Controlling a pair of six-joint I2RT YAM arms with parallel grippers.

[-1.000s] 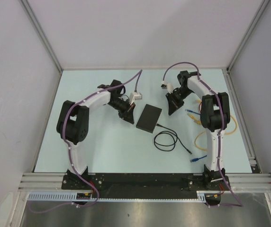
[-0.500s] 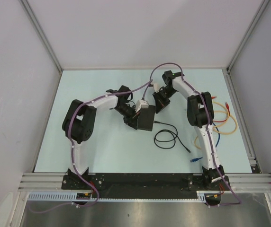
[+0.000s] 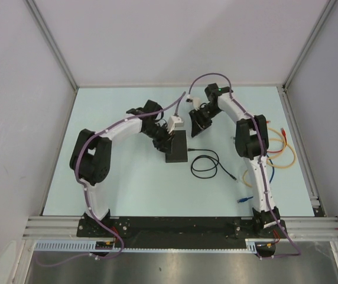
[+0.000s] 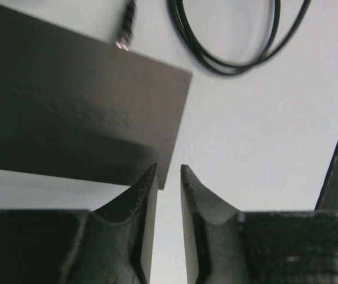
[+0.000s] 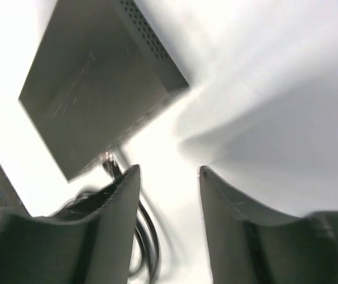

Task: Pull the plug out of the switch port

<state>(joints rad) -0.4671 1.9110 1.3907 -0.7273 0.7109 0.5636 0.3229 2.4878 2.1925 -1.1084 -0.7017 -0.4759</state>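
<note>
The switch (image 3: pixel 179 149) is a flat black box lying mid-table, also in the left wrist view (image 4: pixel 68 112) and the right wrist view (image 5: pixel 92 77). The plug (image 4: pixel 126 26) sits in its long edge and shows blurred as plug (image 5: pixel 109 163). From it a thin black cable (image 3: pixel 207 165) coils on the table. My left gripper (image 3: pixel 166 139) hovers over the switch's left edge. Its jaws (image 4: pixel 169 171) stand a narrow gap apart, empty. My right gripper (image 3: pixel 196 126) hangs just beyond the switch's far right corner, open (image 5: pixel 169 171), holding nothing.
Yellow, red and blue cables (image 3: pixel 278 155) lie tangled by the right arm. A blue plug (image 3: pixel 246 199) lies near its base. Grey walls close in the table at the back and on both sides.
The right arm has swung inward to the switch. Both grippers, shut before, now stand apart. The switch has shifted a little to the left and turned.
</note>
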